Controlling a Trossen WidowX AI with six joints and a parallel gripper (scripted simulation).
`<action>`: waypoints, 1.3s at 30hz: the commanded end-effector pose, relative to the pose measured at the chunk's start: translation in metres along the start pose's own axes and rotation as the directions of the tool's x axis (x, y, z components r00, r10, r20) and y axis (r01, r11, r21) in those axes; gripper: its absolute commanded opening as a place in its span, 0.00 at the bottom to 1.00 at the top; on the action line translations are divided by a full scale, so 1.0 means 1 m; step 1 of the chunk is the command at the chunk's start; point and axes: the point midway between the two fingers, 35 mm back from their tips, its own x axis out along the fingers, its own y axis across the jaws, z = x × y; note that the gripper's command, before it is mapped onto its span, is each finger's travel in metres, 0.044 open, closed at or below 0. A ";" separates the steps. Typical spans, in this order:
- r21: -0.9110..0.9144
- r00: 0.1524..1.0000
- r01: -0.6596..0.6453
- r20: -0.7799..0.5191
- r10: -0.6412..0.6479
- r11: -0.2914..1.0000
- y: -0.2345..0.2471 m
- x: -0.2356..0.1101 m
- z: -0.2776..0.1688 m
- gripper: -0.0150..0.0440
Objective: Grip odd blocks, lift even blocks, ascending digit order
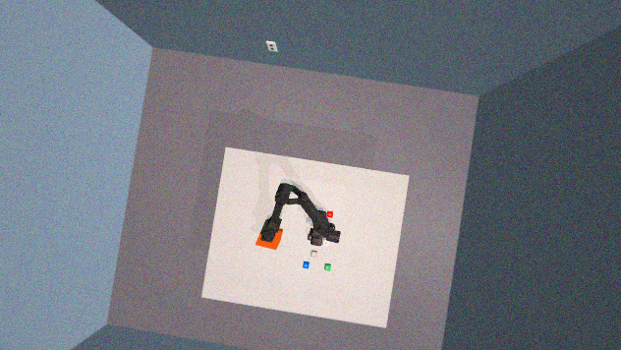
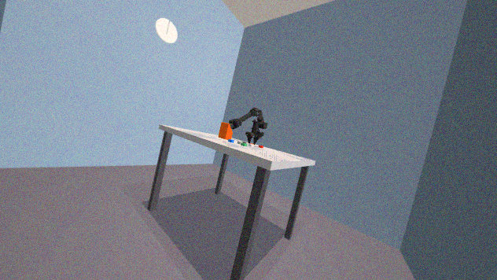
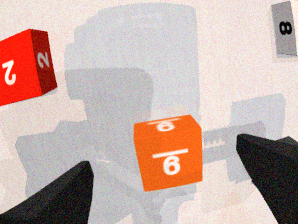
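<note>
My gripper is open, fingertips low over the table on either side of the orange block. That block shows a 6 with a bar, upside down in the wrist view, and sits between the fingers without visible contact. The red block shows a 2. A block with an 8 is cut by the wrist view's right edge. A greyish block, a blue block and a green block show no readable digits. The arm hides the orange block in the top view.
The arm's base stands by a large orange box on the white table. The red block is beyond the left finger in the wrist view. Arm shadows cover the surface around the orange block.
</note>
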 end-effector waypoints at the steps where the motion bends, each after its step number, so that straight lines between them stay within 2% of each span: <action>1: 0.007 1.000 -0.006 -0.001 0.006 1.000 0.000 0.005 -0.002 0.93; 12: 0.007 1.000 -0.006 -0.001 0.006 1.000 0.000 0.005 -0.002 0.46; 27: 0.007 1.000 -0.006 -0.001 0.006 1.000 0.000 0.005 -0.002 0.46; 37: 0.007 1.000 -0.006 -0.001 0.006 1.000 0.000 0.005 -0.002 0.90; 39: 0.007 1.000 -0.006 -0.001 0.006 1.000 0.000 0.005 -0.002 0.93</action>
